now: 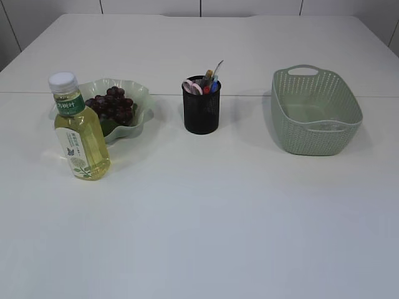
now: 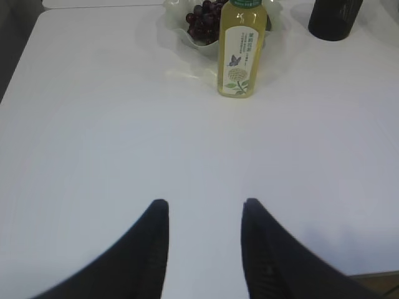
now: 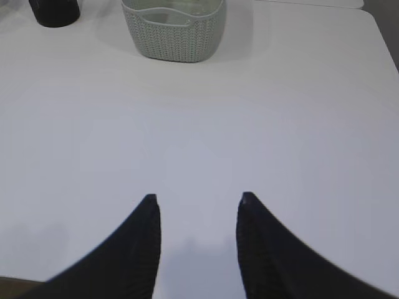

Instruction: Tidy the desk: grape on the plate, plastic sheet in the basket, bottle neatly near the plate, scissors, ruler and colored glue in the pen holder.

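The dark purple grape bunch (image 1: pixel 114 103) lay on the pale green wavy plate (image 1: pixel 141 94). A yellow-liquid plastic bottle (image 1: pixel 78 128) stood just beside it. Both the left gripper (image 2: pixel 204 215) and right gripper (image 3: pixel 196 208) hung spread and empty above bare table. Any careless sweep could likely topple the tall bottle.

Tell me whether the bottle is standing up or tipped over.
Standing up: the bottle rests on its base, white cap on top, just in front of the plate.
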Robot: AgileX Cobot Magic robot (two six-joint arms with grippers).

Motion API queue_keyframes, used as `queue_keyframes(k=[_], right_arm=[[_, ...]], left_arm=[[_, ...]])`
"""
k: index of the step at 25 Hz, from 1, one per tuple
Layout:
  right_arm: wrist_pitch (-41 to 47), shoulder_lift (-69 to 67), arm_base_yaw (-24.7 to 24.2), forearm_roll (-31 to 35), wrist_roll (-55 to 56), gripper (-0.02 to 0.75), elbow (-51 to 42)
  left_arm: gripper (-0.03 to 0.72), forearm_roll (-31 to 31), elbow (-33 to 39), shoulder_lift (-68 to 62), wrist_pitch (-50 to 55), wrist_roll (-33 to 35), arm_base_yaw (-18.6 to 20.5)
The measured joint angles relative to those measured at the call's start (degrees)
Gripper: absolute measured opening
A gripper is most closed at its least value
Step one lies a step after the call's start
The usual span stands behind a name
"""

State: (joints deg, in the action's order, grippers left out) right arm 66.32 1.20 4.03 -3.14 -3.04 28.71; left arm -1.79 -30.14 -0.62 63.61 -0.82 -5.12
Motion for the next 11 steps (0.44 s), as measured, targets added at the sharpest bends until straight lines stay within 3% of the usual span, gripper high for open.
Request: queue_keyframes(k=[11], right_arm=[[0.0, 0.0, 0.0, 0.0, 0.0, 0.332, 0.0]], left_arm=[[0.289, 0.0, 0.0, 0.0, 0.0, 0.0, 0.0]])
